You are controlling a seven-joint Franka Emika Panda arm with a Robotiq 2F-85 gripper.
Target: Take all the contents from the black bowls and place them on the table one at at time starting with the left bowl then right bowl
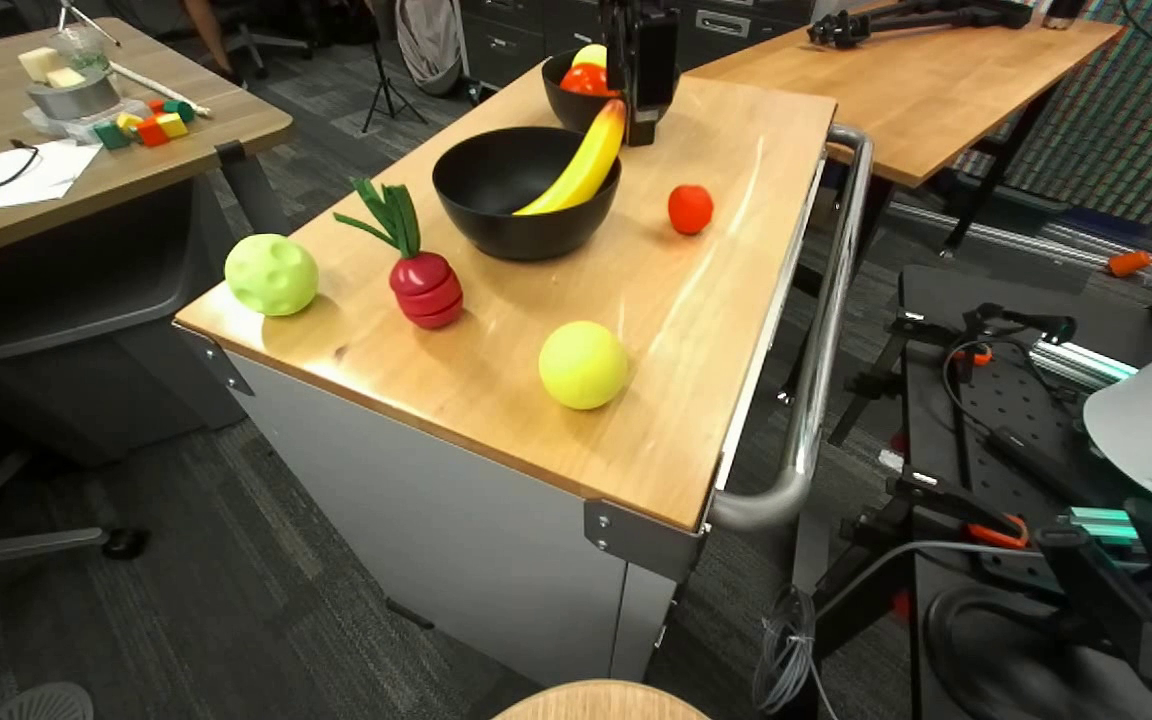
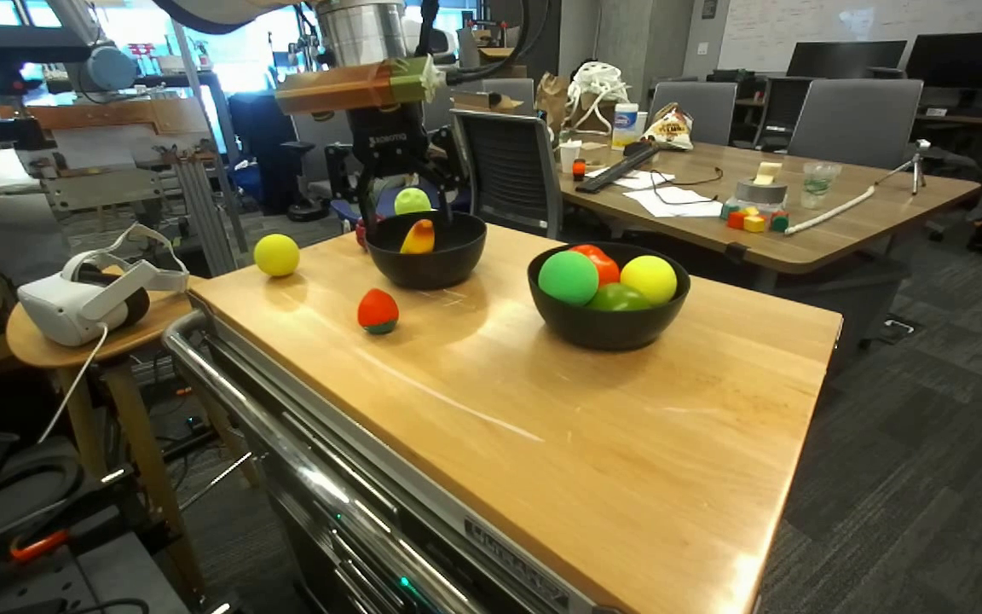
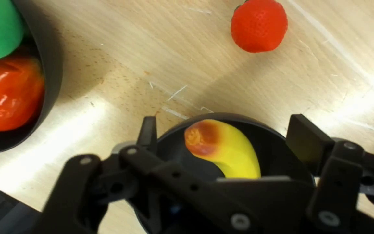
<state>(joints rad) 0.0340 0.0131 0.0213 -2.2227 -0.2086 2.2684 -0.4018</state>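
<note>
At one black bowl (image 2: pixel 427 273), the gripper (image 3: pixel 227 135) has its jaws wide apart and free — the yellow banana (image 3: pixel 237 148) leans inside this bowl. The second bowl (image 2: pixel 610 329) holds several round fruits (image 2: pixel 649 280); a red fruit (image 2: pixel 378 309) lies on the table (image 2: pixel 627 426).

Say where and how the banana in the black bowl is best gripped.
Probably grip the banana just below its brownish tip, from above. It stands tilted in the black bowl, tip above the rim, so that end looks freest. Its long sides suit one finger each; in the wrist view the open gripper spans it.
</note>
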